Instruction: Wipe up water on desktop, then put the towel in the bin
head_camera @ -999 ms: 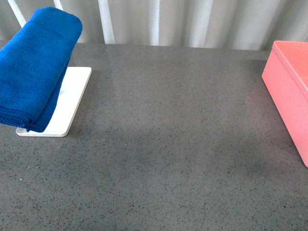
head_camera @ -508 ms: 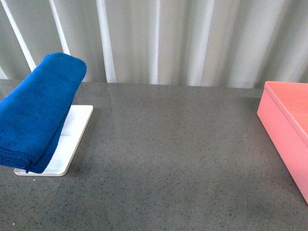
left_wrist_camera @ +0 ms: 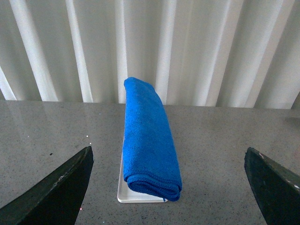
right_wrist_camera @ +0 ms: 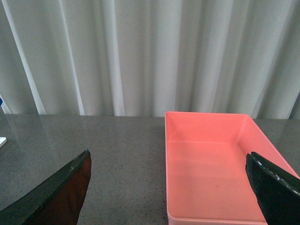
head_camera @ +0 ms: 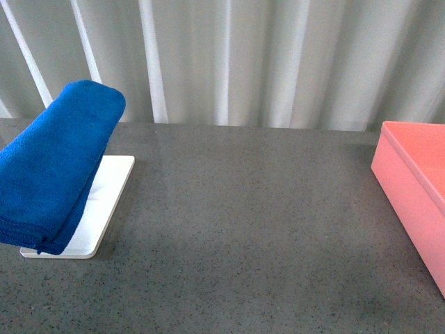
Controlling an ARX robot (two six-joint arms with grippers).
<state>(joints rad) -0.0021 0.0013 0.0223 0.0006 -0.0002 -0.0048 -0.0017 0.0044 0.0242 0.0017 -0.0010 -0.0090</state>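
Observation:
The folded blue towel (head_camera: 52, 167) is draped over a small white tray (head_camera: 104, 202) at the left of the dark grey speckled desktop (head_camera: 250, 229). The salmon-pink bin (head_camera: 417, 202) stands at the right edge, empty. In the left wrist view my left gripper (left_wrist_camera: 173, 187) is open, its dark fingers (left_wrist_camera: 56, 187) wide apart, with the towel (left_wrist_camera: 147, 136) ahead between them at some distance. In the right wrist view my right gripper (right_wrist_camera: 173, 187) is open and faces the bin (right_wrist_camera: 215, 164). Neither arm shows in the front view. I see no water on the desktop.
A pleated white curtain (head_camera: 229, 62) runs along the far edge of the desktop. The white tray under the towel also shows in the left wrist view (left_wrist_camera: 136, 197). Open desktop lies between tray and bin.
The front view has tilted upward, so more curtain shows and the towel, tray and bin sit lower in the picture. The objects themselves have not moved.

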